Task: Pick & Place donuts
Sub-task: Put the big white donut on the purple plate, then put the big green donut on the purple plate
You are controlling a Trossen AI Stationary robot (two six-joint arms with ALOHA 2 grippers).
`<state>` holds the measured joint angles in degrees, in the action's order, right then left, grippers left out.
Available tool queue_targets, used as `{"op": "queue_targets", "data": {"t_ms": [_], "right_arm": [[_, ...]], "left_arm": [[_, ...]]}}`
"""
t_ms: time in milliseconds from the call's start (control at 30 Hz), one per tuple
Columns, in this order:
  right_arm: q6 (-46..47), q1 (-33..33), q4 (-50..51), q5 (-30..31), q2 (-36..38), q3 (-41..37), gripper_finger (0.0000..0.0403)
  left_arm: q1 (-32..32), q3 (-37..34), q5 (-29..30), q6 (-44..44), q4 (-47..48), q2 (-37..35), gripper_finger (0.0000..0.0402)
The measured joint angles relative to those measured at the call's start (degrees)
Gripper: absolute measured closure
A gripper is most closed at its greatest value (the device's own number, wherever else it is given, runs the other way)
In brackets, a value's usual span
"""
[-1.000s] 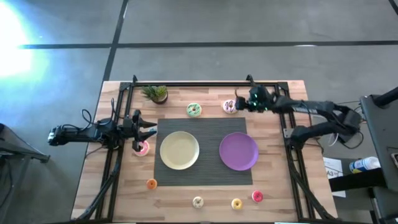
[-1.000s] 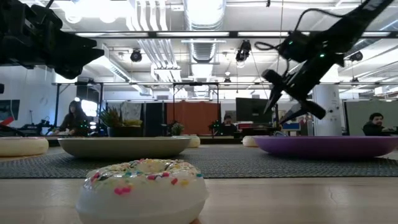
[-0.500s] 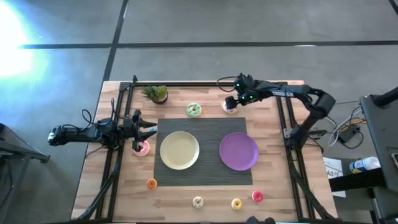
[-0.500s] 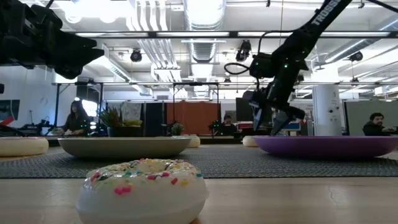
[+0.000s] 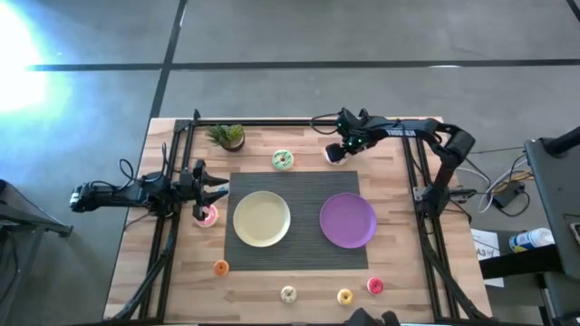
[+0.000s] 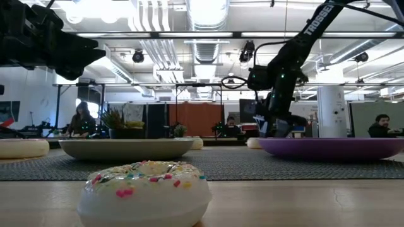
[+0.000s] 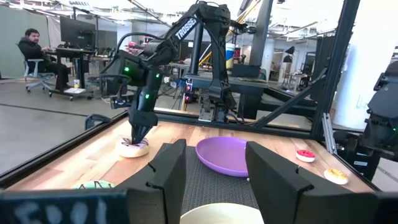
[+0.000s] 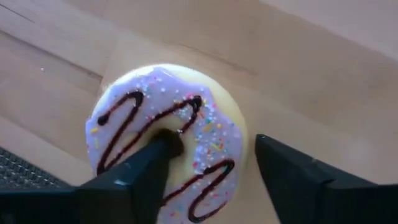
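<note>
A lilac-iced donut with dark drizzle (image 5: pixel 334 157) lies flat on the wood near the table's far edge. My right gripper (image 8: pixel 214 149) points down over it, open, one finger in the hole and the other outside the rim. My left gripper (image 7: pixel 211 168) is open and hovers at the table's left side, by a pink donut (image 5: pixel 207 215). A green donut (image 5: pixel 283 160) lies left of the lilac one. Orange (image 5: pixel 220 267), cream (image 5: pixel 288 294), yellow (image 5: pixel 344 296) and red (image 5: pixel 374 286) donuts lie along the near edge. My right gripper comes at the lilac donut from above, pointing down. One fingertip (image 8: pixel 163 146) stands in the donut's hole and the other (image 8: pixel 280 165) outside the ring's outer edge (image 8: pixel 239 140). The donut lies flat on the table. I cannot tell whether either finger touches it.
A yellow plate (image 5: pixel 262 218) and a purple plate (image 5: pixel 348 220) sit side by side on a dark mat (image 5: pixel 299 254) in the table's middle. A small potted plant (image 5: pixel 227 136) stands at the far left. Black frame rails run along the table's left, right and far sides.
My right gripper has swung toward the table's left, tipped to point down, and come down onto the lilac donut. The donuts and my left arm have stayed where they were.
</note>
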<state>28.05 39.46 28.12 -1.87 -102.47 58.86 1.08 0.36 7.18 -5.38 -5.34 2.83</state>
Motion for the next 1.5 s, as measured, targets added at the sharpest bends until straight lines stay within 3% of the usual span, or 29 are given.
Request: {"op": "queue_targets", "data": {"t_ms": [200,333,467,633,767,867,967,1233,1433,1500], "right_arm": [[-4.4,0.4,1.8,0.4,1.0,1.0,0.0304],[-8.9,-1.7,4.5,0.5,5.4,1.0,0.0380],[-9.3,-6.4,11.4,-1.2,14.2,-1.0,0.0382],[-6.2,-15.8,16.9,-11.7,25.1,-7.1,0.0382],[1.3,-24.8,12.8,-9.9,28.7,-13.7,0.0382],[7.5,-28.9,8.6,-7.5,28.4,-16.9,0.0361],[10.8,-31.0,6.0,-7.1,27.6,-17.8,0.0315],[10.6,-31.8,6.2,-4.3,25.7,-18.0,0.0186],[6.4,-31.4,4.4,4.4,29.1,-12.4,0.0155],[2.5,-28.8,0.3,4.4,27.6,-9.3,0.0155]], "left_arm": [[0.0,0.0,0.0,0.0,0.0,0.0,0.0262],[0.0,0.0,0.0,0.0,0.0,0.0,0.0262],[0.0,0.0,0.0,0.0,0.0,0.0,0.0262],[0.0,0.0,0.0,0.0,0.0,0.0,0.0262],[0.0,0.0,0.0,0.0,0.0,0.0,0.0262],[0.0,0.0,0.0,0.0,0.0,0.0,0.0262],[0.0,0.0,0.0,0.0,0.0,0.0,0.0262],[0.0,0.0,0.0,0.0,0.0,0.0,0.0262],[0.0,0.0,0.0,0.0,0.0,0.0,0.0262],[0.0,0.0,0.0,0.0,0.0,0.0,0.0262]]}}
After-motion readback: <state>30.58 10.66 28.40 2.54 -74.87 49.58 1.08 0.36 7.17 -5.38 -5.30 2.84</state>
